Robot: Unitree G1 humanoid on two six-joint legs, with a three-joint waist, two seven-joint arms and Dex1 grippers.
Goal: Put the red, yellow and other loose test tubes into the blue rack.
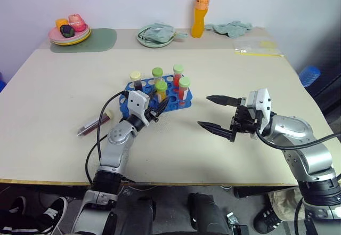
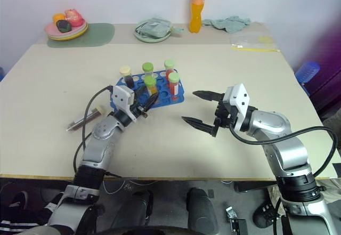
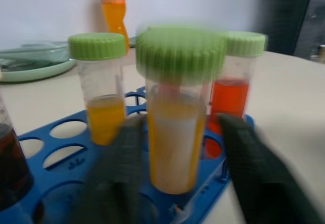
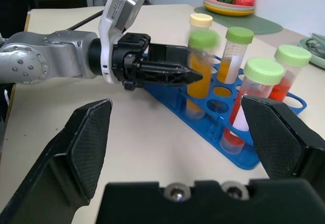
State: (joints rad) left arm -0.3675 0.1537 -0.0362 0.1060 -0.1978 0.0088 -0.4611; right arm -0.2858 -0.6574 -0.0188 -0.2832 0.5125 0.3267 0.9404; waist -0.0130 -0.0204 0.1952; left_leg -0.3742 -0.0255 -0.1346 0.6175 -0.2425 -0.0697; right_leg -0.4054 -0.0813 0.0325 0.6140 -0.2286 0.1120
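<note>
The blue rack (image 1: pixel 152 97) sits mid-counter (image 1: pixel 213 155) with five capped tubes upright in it. At its near edge stands a green-capped yellow tube (image 3: pixel 175 112), between the left tool's (image 1: pixel 160 107) two fingers (image 3: pixel 254 173); the fingers stand slightly apart from the tube's sides, with gaps visible, so the tool is parted around it rather than clamped. A dark red loose tube (image 1: pixel 95 123) lies on its side on the counter, left of the rack. The right tool (image 1: pixel 216 113) hovers spread wide and empty, to the right of the rack.
</note>
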